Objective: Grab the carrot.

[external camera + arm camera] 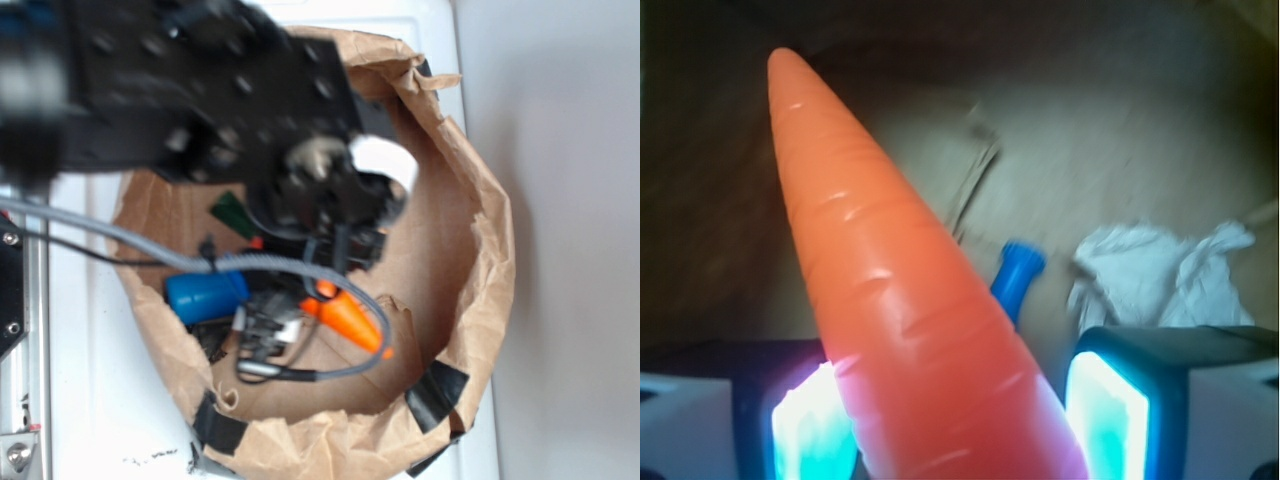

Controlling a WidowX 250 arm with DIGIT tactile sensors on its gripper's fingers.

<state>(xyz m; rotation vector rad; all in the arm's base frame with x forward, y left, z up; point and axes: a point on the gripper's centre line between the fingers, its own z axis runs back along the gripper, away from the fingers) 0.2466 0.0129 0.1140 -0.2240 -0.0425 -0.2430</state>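
Observation:
The carrot (348, 316) is glossy orange and tapered, and lies tilted inside the brown paper bag (480, 230) with its point toward the lower right. My gripper (328, 280) reaches down into the bag onto the carrot's thick end. In the wrist view the carrot (910, 320) fills the space between the two lit fingers, thick end at my gripper (960, 420) and tip pointing away. Both pads sit against its sides, so the gripper is shut on it. The stem end is hidden.
A blue plastic bottle (205, 295) lies at the bag's left, its neck (1018, 275) showing behind the carrot. Crumpled white paper (1160, 275) rests on the bag floor. A dark green piece (232, 212) lies near the back wall. Black tape (437, 392) patches the front rim.

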